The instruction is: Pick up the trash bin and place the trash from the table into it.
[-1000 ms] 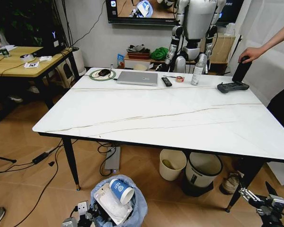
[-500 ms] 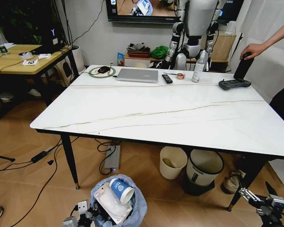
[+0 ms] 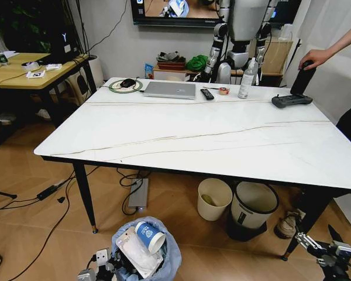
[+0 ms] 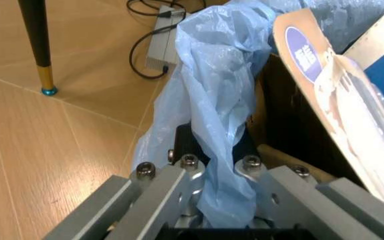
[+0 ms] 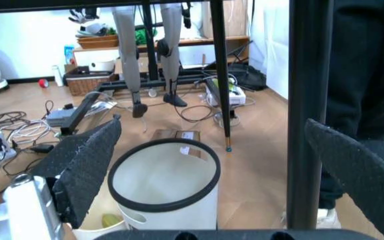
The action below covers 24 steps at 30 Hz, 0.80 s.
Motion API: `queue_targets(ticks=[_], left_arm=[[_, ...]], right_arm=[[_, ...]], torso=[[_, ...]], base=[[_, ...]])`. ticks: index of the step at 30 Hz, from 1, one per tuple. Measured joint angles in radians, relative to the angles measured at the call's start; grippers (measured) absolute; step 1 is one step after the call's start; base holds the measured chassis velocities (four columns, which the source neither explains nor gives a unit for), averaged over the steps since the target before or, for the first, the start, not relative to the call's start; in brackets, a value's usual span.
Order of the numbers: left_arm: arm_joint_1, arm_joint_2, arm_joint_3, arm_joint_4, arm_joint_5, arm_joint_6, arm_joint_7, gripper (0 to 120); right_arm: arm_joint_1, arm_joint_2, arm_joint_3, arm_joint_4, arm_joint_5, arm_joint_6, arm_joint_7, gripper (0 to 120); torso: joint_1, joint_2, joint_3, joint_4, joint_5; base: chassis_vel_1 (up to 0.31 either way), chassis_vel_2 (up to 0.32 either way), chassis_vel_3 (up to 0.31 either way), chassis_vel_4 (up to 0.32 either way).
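The trash bin (image 3: 167, 257), lined with a crinkly light-blue bag (image 4: 212, 95), stands low in front of the table (image 3: 181, 134), by its near left leg. Trash fills it: a blue paper cup (image 3: 149, 235), a clear plastic package (image 3: 134, 252) and brown cardboard (image 4: 272, 120). My left gripper (image 3: 108, 263) is at the bin's left side, shut on the bagged rim (image 4: 219, 185). My right gripper (image 3: 319, 240) hangs low on the right with its fingers (image 5: 88, 165) spread open (image 5: 212, 127) and nothing between them.
At the table's far edge lie a laptop (image 3: 169, 89), remote (image 3: 206, 94), bottle (image 3: 244, 81) and controller (image 3: 292, 100), with a person's hand (image 3: 316, 58) near it. Under the table stand a cream bin (image 3: 213, 199) and a grey-and-black round bin (image 5: 165, 185). A black table leg (image 5: 309, 115) is near my right gripper.
The whole head view has shifted slightly, so the camera moved. The bin and both grippers keep the same place in the picture.
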State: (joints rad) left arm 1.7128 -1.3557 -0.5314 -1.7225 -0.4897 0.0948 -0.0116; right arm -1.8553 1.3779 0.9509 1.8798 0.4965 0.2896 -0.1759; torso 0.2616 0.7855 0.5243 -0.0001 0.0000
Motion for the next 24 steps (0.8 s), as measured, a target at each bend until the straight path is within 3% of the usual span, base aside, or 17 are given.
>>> queue_targets(ticks=[24], left_arm=[[-0.017,0.001,0.002,0.023,0.002,-0.006,0.000,0]], right_arm=[[0.000,0.000,0.000,0.000,0.000,0.000,0.000,100]], torso=[[-0.042,-0.103,-0.061,0.0000,0.0000]], base=[[0.000,0.000,0.000,0.000]])
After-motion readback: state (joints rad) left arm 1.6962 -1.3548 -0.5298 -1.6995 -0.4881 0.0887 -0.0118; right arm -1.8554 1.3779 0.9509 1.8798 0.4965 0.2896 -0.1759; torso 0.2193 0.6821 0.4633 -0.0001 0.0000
